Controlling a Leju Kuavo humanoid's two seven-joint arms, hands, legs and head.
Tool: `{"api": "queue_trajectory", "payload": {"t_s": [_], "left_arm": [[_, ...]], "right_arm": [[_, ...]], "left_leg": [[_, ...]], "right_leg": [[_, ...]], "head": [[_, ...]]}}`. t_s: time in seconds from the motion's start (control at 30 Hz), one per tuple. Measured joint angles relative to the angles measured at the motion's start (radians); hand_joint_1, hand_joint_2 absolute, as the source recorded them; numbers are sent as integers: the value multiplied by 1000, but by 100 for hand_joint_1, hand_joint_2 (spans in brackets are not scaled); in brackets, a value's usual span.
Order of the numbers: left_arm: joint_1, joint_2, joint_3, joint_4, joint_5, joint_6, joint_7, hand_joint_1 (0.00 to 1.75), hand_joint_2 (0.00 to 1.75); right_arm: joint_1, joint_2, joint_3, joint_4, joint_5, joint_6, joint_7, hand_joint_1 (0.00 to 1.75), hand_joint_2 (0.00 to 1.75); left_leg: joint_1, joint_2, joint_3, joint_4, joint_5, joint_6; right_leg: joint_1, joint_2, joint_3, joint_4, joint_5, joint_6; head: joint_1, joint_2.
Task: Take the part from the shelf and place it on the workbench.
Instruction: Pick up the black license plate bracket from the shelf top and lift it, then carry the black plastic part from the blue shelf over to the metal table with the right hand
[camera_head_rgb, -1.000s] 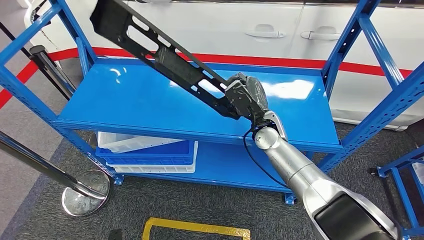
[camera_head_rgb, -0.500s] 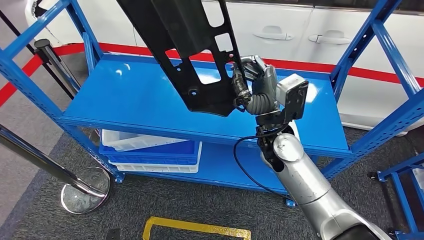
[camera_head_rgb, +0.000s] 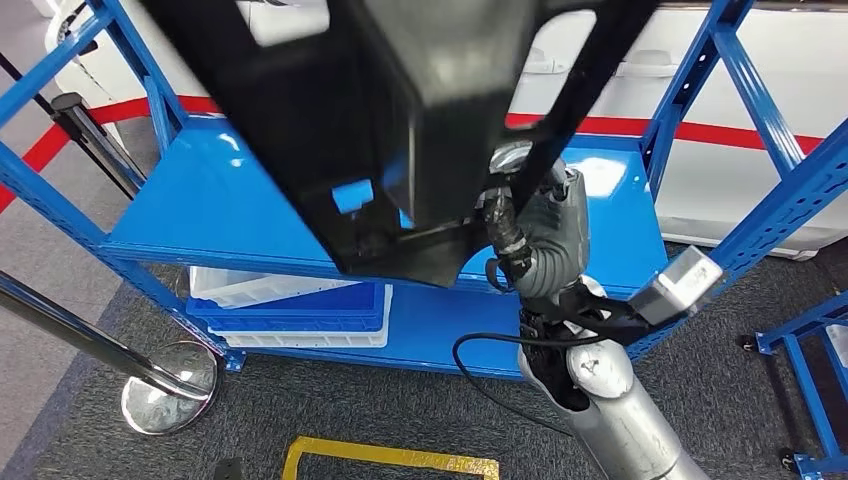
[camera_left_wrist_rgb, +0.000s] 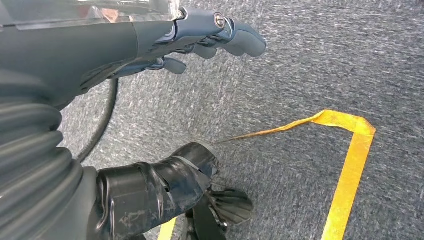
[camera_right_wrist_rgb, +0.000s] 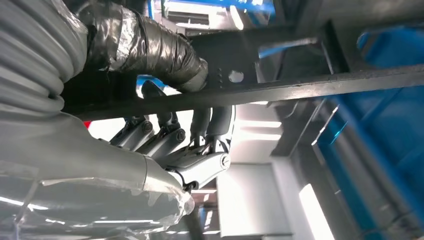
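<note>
A long black metal part with cut-out slots looms close before the head camera, lifted clear of the blue shelf. My right hand grips its lower end, thumb and fingers wrapped round the black bar. My right hand has its thumb on one side of the bar and its fingers on the other. My left hand hangs over grey carpet, fingers loosely apart and holding nothing.
The blue shelf's uprights stand on both sides. White and blue bins sit on the lower level. A chrome stanchion base and barrier rail are at the left. Yellow floor tape marks the carpet. A white car is behind.
My right arm has raised and swung the black part up toward the camera, well off the shelf; the wrist has turned and the forearm has drawn lower in view.
</note>
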Motion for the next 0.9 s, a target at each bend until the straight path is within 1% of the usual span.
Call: {"api": "queue_trajectory", "payload": {"t_s": [0.03, 0.07, 0.1, 0.13, 0.17, 0.2, 0.23, 0.27, 0.3, 0.33, 0.37, 0.4, 0.43, 0.47, 0.5, 0.53, 0.57, 0.6, 0.63, 0.67, 0.7, 0.73, 0.77, 0.8, 0.83, 0.87, 0.9], "left_arm": [[-2, 1, 0, 0, -3, -1, 1, 0, 175], [-3, 2, 0, 0, -6, -3, 1, 0, 175], [-5, 3, -1, 0, -9, -5, 0, 0, 175], [-6, 4, -1, 0, -12, -7, 0, 0, 175], [-6, 4, -2, 0, -14, -9, 0, 0, 175], [-5, 3, -2, 0, -16, -12, 0, 0, 175], [-5, 2, -2, 0, -16, -14, 0, 0, 175], [-5, 1, -2, 0, -18, -15, 0, 0, 175], [-6, 0, -3, 0, -19, -16, -1, 0, 175], [-7, 0, -3, 0, -20, -16, -2, 0, 175], [-7, 0, -3, 0, -21, -16, -2, 0, 175], [-8, 0, -3, 0, -22, -17, -2, 0, 175], [-7, -1, -4, 0, -24, -18, -2, 0, 175], [-7, -2, -6, 0, -27, -19, -2, 0, 175], [-7, -3, -7, 0, -29, -21, -2, 0, 175], [-7, -4, -9, 0, -32, -23, -1, 0, 175], [-8, -4, -11, 0, -35, -24, -1, 0, 175], [-9, -4, -13, 0, -36, -25, 0, 0, 175], [-9, -4, -16, 0, -37, -25, 0, 0, 175], [-10, -4, -18, 0, -38, -25, 2, 0, 175], [-9, -4, -20, 0, -38, -25, 3, 0, 175], [-9, -3, -21, 0, -39, -25, 5, 0, 175], [-8, -3, -23, 0, -39, -25, 6, 0, 175], [-8, -3, -24, 0, -40, -25, 8, 0, 175], [-8, -3, -26, 0, -42, -25, 9, 0, 175], [-9, -3, -26, 0, -44, -25, 9, 0, 175], [-9, -3, -27, 0, -46, -25, 10, 0, 175]], "right_arm": [[9, 0, 0, -23, 14, 5, 0, 175, 175], [17, 0, 0, -45, 26, 8, 2, 175, 175], [25, 0, 0, -64, 37, 10, 5, 175, 175], [34, 0, 0, -81, 48, 8, 10, 175, 175], [44, 0, 0, -97, 58, 6, 14, 175, 175], [53, -1, 0, -111, 67, 3, 17, 175, 175], [61, -1, 0, -126, 74, 0, 20, 175, 175], [67, -1, 0, -138, 79, -1, 21, 175, 175], [72, -2, 0, -149, 82, -2, 22, 175, 175], [76, -2, 0, -157, 84, -2, 23, 175, 175], [82, -3, 0, -164, 85, -2, 24, 175, 175], [88, -4, 0, -171, 86, -2, 26, 175, 175], [92, -5, 0, -177, 89, -2, 28, 175, 175], [95, -6, 1, -182, 94, -3, 31, 175, 175], [96, -7, 1, -187, 99, -5, 34, 175, 175], [96, -7, 1, -192, 104, -7, 38, 175, 175], [98, -8, 1, -197, 108, -11, 41, 175, 175], [100, -8, 2, -201, 111, -14, 44, 175, 175], [103, -8, 2, -205, 113, -18, 47, 175, 175], [107, -9, 2, -207, 115, -21, 49, 175, 175], [109, -9, 2, -209, 118, -25, 50, 175, 175], [111, -9, 2, -210, 120, -29, 50, 175, 175], [112, -9, 3, -211, 122, -33, 51, 175, 175], [114, -9, 4, -212, 125, -36, 51, 175, 175], [115, -9, 5, -213, 127, -39, 52, 175, 175], [118, -9, 7, -214, 129, -42, 52, 175, 175], [121, -9, 9, -214, 132, -47, 52, 175, 175]], "left_leg": [[-4, 0, 36, -65, 22, 8], [-7, 0, 63, -114, 38, 14], [-11, 0, 77, -142, 45, 18], [-14, 0, 80, -150, 47, 22], [-14, -1, 78, -154, 54, 24], [-12, 1, 77, -161, 62, 29], [-9, 4, 74, -168, 72, 35], [-6, 6, 70, -175, 82, 41], [-4, 9, 63, -179, 90, 46], [-4, 10, 54, -180, 97, 50], [-4, 11, 43, -179, 104, 51], [-4, 11, 32, -179, 112, 50], [-4, 11, 20, -177, 120, 48], [-3, 11, 8, -174, 127, 45], [-1, 11, -3, -169, 133, 40], [0, 10, -14, -162, 139, 35], [0, 9, -22, -157, 144, 29], [-1, 8, -27, -152, 149, 23], [-2, 7, -30, -151, 156, 16], [-2, 6, -31, -153, 164, 9], [0, 5, -33, -154, 168, 2], [2, 5, -39, -149, 158, -4], [4, 4, -50, -130, 130, -9], [6, 5, -65, -90, 83, -14], [6, 5, -82, -33, 29, -18], [6, 5, -96, 30, -16, -20], [6, 5, -103, 86, -41, -22]], "right_leg": [[2, 0, -1, 1, 1, 2], [3, 0, -1, 1, 3, 5], [3, -1, -2, 1, 5, 10], [3, -1, -2, -2, 9, 16], [2, -2, -2, -5, 14, 23], [2, -2, -3, -5, 12, 29], [2, -2, -7, 5, -3, 35], [2, -2, -16, 31, -32, 40], [1, -2, -30, 76, -75, 44], [0, -2, -47, 135, -121, 47], [-2, -2, -62, 193, -157, 50], [-4, -2, -67, 235, -176, 54], [-6, -2, -56, 246, -174, 57], [-9, -2, -29, 222, -154, 60], [-11, -2, 15, 166, -127, 62], [-13, -2, 63, 96, -112, 63], [-12, 0, 99, 41, -102, 59], [-10, 2, 121, 2, -100, 55], [-7, 4, 125, -13, -103, 48], [-4, 5, 120, -13, -95, 38], [-5, 3, 113, -15, -88, 30], [-7, 2, 106, -16, -78, 20], [-8, 0, 96, -18, -67, 12], [-10, -2, 84, -19, -55, 5], [-9, -3, 71, -18, -44, 1], [-8, -4, 55, -18, -32, -1], [-7, -4, 39, -17, -21, -2]], "head": [[0, 0], [0, 0], [0, 0], [1, 0], [1, 0], [1, 0], [2, 0], [3, 0], [4, 0], [5, 0], [6, 0], [6, 0], [6, 0], [6, 0], [6, 0], [6, 0], [6, 0], [6, 0], [6, 0], [6, 0], [7, 0], [6, 0], [5, 0], [4, 0], [2, 0], [0, 0], [0, 0]]}}
